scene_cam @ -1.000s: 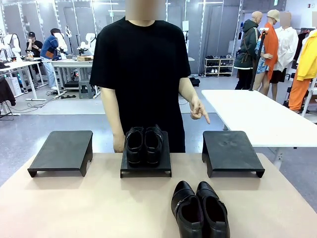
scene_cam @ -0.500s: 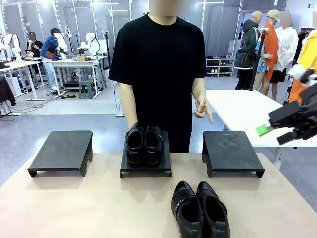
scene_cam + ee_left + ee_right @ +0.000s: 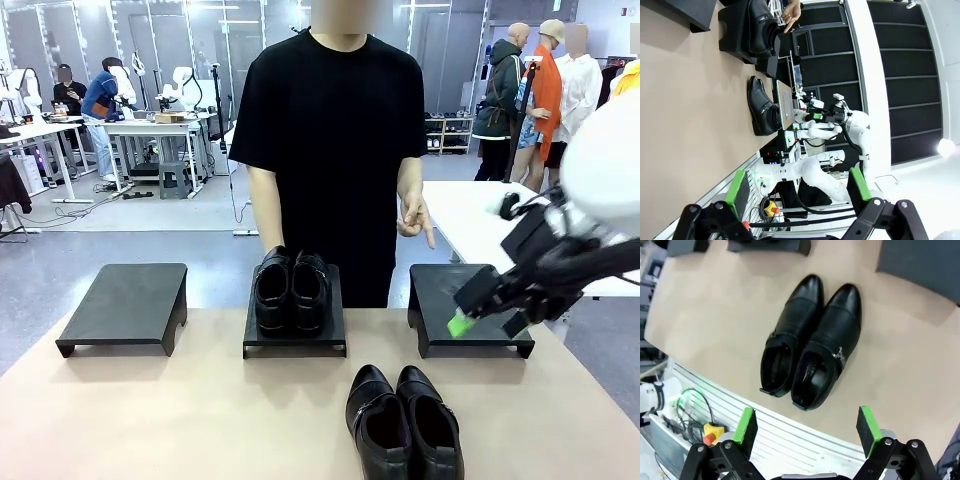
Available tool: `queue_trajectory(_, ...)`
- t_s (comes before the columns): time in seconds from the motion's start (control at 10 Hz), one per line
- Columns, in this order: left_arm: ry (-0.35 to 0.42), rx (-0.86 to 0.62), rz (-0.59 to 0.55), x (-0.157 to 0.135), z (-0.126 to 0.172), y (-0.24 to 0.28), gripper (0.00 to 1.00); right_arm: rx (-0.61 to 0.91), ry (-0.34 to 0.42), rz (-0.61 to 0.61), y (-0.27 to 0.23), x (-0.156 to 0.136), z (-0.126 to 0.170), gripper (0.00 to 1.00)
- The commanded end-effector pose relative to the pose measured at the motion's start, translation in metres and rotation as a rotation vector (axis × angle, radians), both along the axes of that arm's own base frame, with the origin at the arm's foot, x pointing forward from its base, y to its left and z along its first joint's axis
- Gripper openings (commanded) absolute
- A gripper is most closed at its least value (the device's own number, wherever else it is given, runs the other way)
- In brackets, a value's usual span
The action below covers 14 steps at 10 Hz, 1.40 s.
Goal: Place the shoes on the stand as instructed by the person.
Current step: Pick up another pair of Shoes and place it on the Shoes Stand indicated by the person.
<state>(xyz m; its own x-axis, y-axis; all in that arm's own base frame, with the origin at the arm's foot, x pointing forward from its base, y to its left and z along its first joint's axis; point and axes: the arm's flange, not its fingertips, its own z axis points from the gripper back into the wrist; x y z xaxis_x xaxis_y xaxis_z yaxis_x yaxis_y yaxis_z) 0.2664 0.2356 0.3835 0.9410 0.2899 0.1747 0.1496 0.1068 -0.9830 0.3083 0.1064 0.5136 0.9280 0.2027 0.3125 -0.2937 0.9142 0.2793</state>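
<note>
Gaping wide on the right hand, nothing gripped or touched, crossing the right stand's front edge in front view. Likewise wide and empty on the left hand, well apart from the bench. Heels of the loose shoes cut off in front view; whole from the right wrist, lying below and ahead of that hand. Second pair on the middle stand.

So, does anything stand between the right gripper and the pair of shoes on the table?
Nothing visible does. The open right gripper looks down on the pair of shoes on the table with only air between.
</note>
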Motion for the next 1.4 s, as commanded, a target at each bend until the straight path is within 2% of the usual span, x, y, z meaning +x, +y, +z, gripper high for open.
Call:
queue_trajectory(0.0,-0.015,0.008,0.011,-0.002,0.001,-0.002,1.0,-0.045,0.072,-0.019,0.026,-0.001,-0.029,1.0)
queue_trajectory(0.2,-0.015,0.008,0.011,-0.002,0.001,-0.002,1.0,-0.066,0.12,-0.054,0.049,0.002,-0.053,1.0)
queue_trajectory(0.7,-0.015,0.008,0.011,-0.002,0.001,-0.002,1.0,-0.188,0.158,-0.09,0.08,0.003,-0.105,1.0)
queue_trajectory(1.3,-0.015,0.008,0.011,-0.002,0.001,-0.002,1.0,-0.231,0.189,-0.144,0.096,0.008,-0.154,1.0)
